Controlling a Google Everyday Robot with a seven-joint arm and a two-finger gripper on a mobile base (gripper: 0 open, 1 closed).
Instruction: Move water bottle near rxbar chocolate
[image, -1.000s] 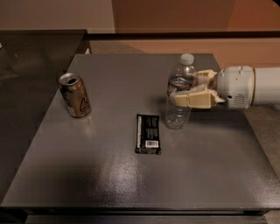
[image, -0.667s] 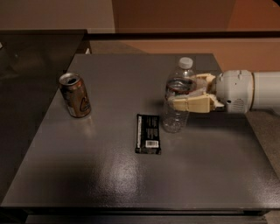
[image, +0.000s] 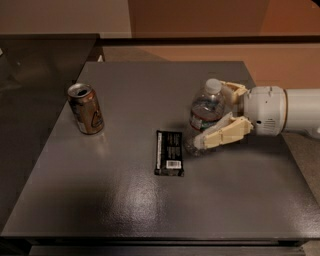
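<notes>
The water bottle (image: 204, 116), clear with a white cap and a dark label band, stands slightly tilted on the dark table (image: 150, 210), right of centre. My gripper (image: 210, 115) reaches in from the right and is open around the water bottle, one cream finger (image: 222, 134) in front of it and one behind. The rxbar chocolate (image: 169, 152), a flat black bar with a white barcode patch at its near end, lies just left of the bottle's base, a small gap apart.
A brown-gold drink can (image: 86, 108) stands open at the table's left side. The white arm (image: 285, 111) spans the right edge of the table. A dark counter (image: 35, 60) adjoins at the back left.
The gripper and the water bottle have shifted a little toward the front of the table, closer to the bar. The can and the bar have not moved.
</notes>
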